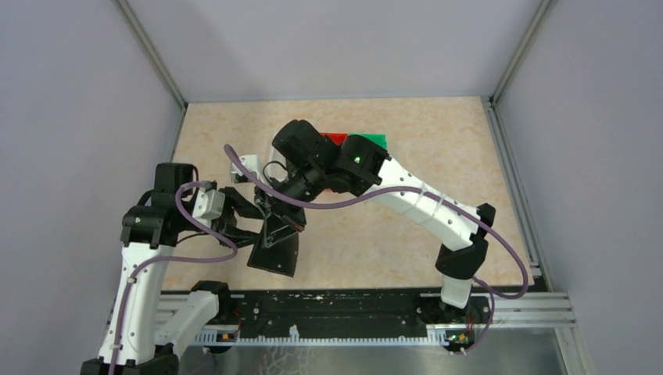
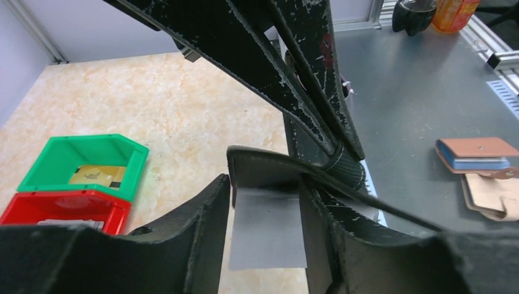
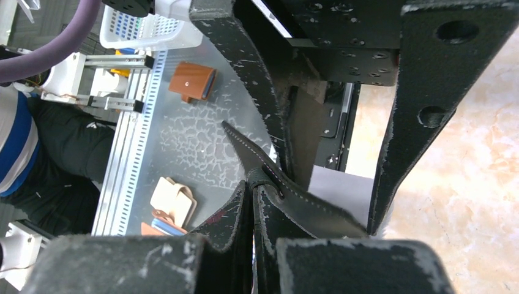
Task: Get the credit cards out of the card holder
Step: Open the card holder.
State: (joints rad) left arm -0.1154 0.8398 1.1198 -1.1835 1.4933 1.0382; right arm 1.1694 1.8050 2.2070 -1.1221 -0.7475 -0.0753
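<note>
beige bench (image 1: 438, 234), left gripper (image 2: 264, 202) open, right gripper (image 3: 254, 236) clamps card holder (image 1: 275, 251); wrist views show grey card (image 2: 268, 236), top hides it; open room toward right edge.

right gripper (image 3: 251, 211) pinched shut, left gripper (image 2: 264, 196) opposite

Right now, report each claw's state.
Left claw: half open at the holder.
Right claw: shut on the holder's flap.

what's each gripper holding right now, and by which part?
Only the right gripper holds the card holder. The right gripper pinches one leather flap; the left gripper is open at the other panel, with a grey card showing there.
</note>
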